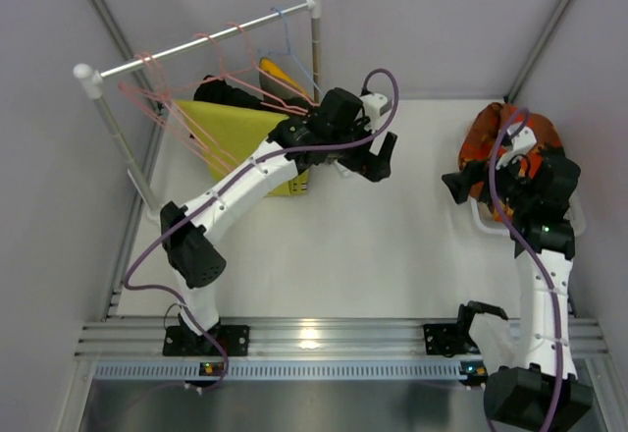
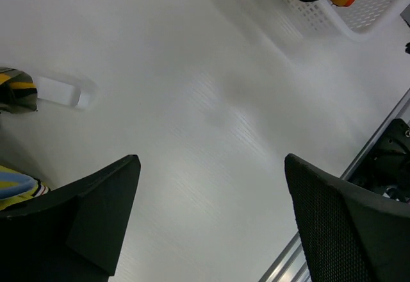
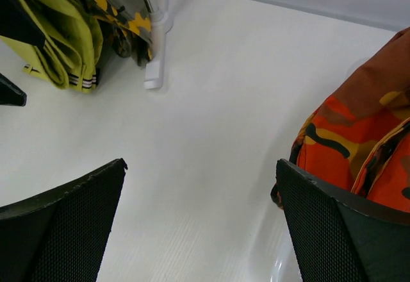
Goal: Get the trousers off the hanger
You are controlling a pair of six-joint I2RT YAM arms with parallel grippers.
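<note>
Since the left gripper (image 2: pixel 211 166) and right gripper (image 3: pixel 200 163) both gape wide and empty, the left should pinch the yellow cloth trousers (image 1: pixel 231 135), hanging among pink wire hangers (image 1: pixel 152 79) at upper left, near 1 edge and slide them sideways, while the orange-red patterned trousers (image 1: pixel 496 130) already lie in the white plastic basket (image 2: pixel 346 29) at right.

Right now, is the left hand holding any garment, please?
No, the left hand is open, only the white table showing in its gap.
</note>
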